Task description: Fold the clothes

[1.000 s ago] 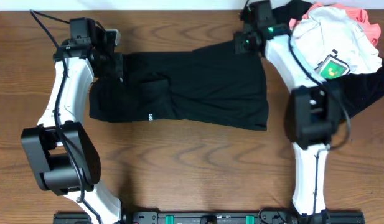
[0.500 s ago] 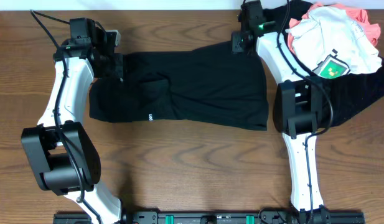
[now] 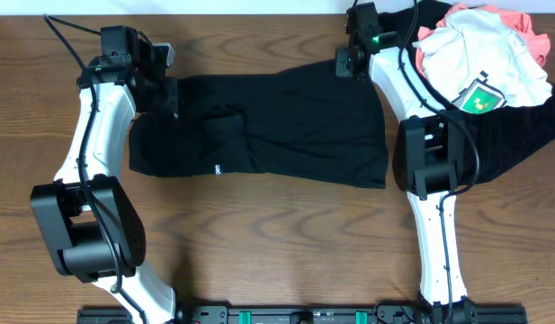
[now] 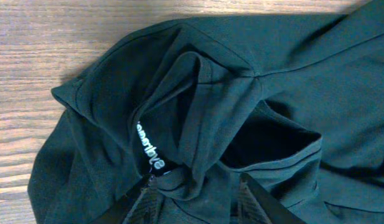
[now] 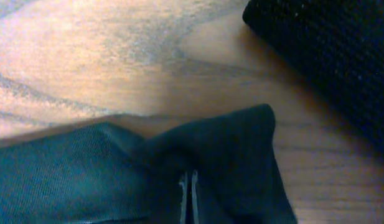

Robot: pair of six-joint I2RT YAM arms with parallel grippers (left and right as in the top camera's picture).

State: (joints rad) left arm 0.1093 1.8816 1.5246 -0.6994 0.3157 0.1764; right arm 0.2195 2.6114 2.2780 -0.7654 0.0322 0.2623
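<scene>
Right gripper [image 5: 188,198]: jaws pressed together on the far right corner of the black fabric shirt [image 3: 286,126]; tips visible on the fabric.
Left gripper [image 4: 196,200]: part open and empty above bunched shirt fabric; white lettering [image 4: 148,149] partly lost in a fold.
Shirt: flat on the brown wooden tabletop [image 3: 277,234], long axis left-right, between the 2 arms.
White green-printed garment [image 3: 484,54]: heaped at far right, shape unreadable.

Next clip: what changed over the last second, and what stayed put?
The right gripper edged slightly left at the black shirt's far right corner, its elbow swinging in toward the shirt, and it closed on that corner. Unchanged: the left gripper stays part open and empty above the shirt's far left corner, the shirt lies spread as before, and the pile of clothes hasn't moved.
</scene>
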